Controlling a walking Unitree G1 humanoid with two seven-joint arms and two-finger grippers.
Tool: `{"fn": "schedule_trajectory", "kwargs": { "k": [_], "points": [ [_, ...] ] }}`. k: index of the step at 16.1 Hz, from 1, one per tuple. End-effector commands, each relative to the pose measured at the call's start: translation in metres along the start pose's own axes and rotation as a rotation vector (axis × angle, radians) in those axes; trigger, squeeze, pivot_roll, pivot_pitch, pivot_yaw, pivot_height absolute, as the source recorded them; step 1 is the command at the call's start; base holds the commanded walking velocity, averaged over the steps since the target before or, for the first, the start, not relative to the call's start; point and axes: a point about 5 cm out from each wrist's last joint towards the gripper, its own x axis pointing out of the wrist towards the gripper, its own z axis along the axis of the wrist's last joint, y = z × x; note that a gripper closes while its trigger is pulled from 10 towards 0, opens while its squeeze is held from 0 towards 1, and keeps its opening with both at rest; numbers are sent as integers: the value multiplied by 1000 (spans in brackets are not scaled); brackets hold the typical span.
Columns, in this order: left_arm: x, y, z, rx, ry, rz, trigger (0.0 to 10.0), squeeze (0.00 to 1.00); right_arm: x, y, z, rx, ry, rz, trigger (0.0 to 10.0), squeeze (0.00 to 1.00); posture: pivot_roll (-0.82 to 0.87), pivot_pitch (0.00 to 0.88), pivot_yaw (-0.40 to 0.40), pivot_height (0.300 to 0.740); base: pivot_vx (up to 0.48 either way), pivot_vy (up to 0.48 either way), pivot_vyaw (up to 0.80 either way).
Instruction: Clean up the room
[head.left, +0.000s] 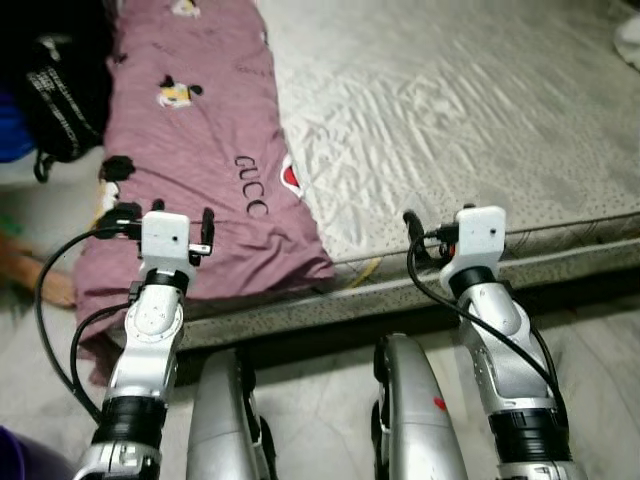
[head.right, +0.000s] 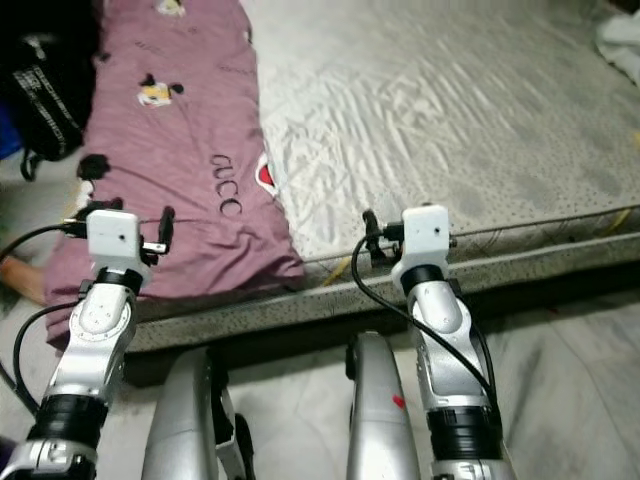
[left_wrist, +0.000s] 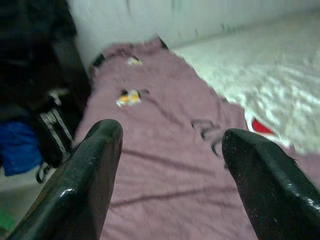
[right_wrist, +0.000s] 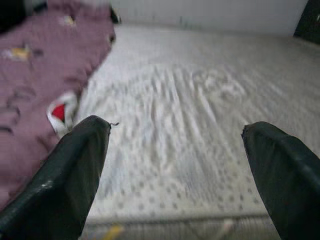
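Mauve printed blanket (head.left: 200, 150) lies spread along the mattress's (head.left: 470, 130) left side.

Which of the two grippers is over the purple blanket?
The left gripper. It hangs open above the purple blanket with the cartoon prints, while the right gripper, also open, is over the bare grey mattress beside it.

bedroom, low mattress (head.left: 480, 110), mauve printed blanket (head.left: 190, 150)
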Motion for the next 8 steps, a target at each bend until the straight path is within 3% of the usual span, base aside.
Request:
{"fn": "schedule_trajectory", "kwargs": {
  "k": [1,8],
  "points": [
    [-2,1,3,2,-4,24,10000,0,1,-2,0,23,-14,-15,10000,0,-59,23,56,573,0,0,0],
    [-7,-10,10,-39,21,21,10000,0,12,8,7,79,-68,-22,10000,0,-54,25,53,640,0,0,0]
  ]
}}
